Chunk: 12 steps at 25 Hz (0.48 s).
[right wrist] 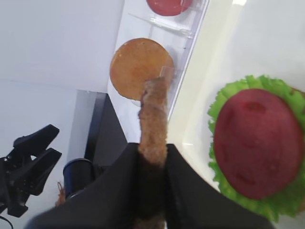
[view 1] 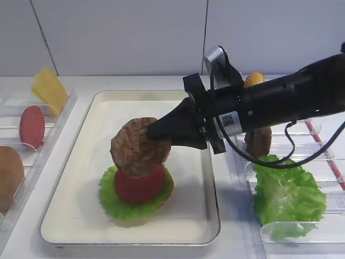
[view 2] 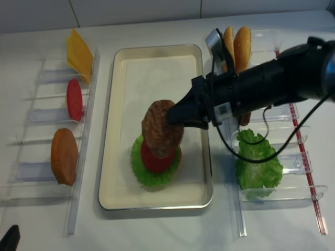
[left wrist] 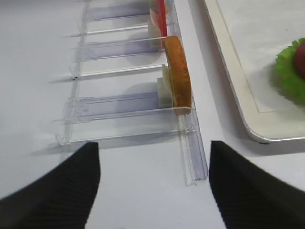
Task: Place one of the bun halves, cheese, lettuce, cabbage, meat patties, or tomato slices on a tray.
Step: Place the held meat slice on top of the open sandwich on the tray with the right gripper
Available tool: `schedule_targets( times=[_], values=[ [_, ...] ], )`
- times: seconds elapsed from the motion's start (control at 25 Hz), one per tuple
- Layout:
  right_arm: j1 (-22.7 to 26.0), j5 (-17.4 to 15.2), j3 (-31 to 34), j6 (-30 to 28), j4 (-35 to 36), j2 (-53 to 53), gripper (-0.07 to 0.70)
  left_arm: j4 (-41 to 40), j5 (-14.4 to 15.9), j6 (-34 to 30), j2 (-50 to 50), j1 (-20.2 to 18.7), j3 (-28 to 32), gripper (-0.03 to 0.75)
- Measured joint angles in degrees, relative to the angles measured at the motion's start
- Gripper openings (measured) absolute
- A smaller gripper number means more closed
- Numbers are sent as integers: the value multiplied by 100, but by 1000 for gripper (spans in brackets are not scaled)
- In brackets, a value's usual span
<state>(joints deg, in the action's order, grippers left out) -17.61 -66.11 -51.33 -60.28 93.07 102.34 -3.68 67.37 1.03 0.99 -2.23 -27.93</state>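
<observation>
Right wrist view shows it best: the right hand (right wrist: 151,167) is squeezed tight on a meat patty (right wrist: 153,119), with one black finger on each flat side. The patty stands on its edge and sticks out in front of the hand.

From the high view, that patty (view 1: 137,147) hangs in the air over the tray (view 1: 81,156), tipped up, not lying flat. Its low edge is right at the top of a tomato slice (view 1: 139,185); I cannot tell if they touch. The tomato lies on a lettuce leaf (view 1: 121,205), and a bit of bun shows under the leaf on the right side. So the pile on the tray is partly built, and I think the patty is the next piece to go on. It is not set down yet. It looks like it has to be tipped flat, lowered onto the tomato and let go.

The right arm (view 1: 285,100) reaches in from the right, long and nearly level, crossing the tray's right rim.

Further out on the bench, clear racks (view 1: 302,162) hold more food: another lettuce leaf (view 1: 285,194) on the right, and cheese (view 1: 48,89), a tomato slice and a flat orange-brown patty on the left.

The left hand (left wrist: 152,186) waits near the left rack, fingers spread wide, holding nothing.
</observation>
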Motion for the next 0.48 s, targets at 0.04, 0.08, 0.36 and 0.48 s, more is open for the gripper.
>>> schedule_targets(
  times=[0.04, 0.08, 0.36, 0.48],
  values=[
    [-23, -10, -10, -56, 103, 64, 144, 0, 0, 0, 0, 0, 0, 473],
    [-49, -10, -10, -95, 186, 119, 144, 0, 0, 0, 0, 0, 0, 473],
    [-61, 14, -30, -120, 362, 465, 144, 0, 0, 0, 0, 0, 0, 473],
    [-89, 14, -33, -120, 396, 582, 144, 0, 0, 0, 0, 0, 0, 473]
  ],
)
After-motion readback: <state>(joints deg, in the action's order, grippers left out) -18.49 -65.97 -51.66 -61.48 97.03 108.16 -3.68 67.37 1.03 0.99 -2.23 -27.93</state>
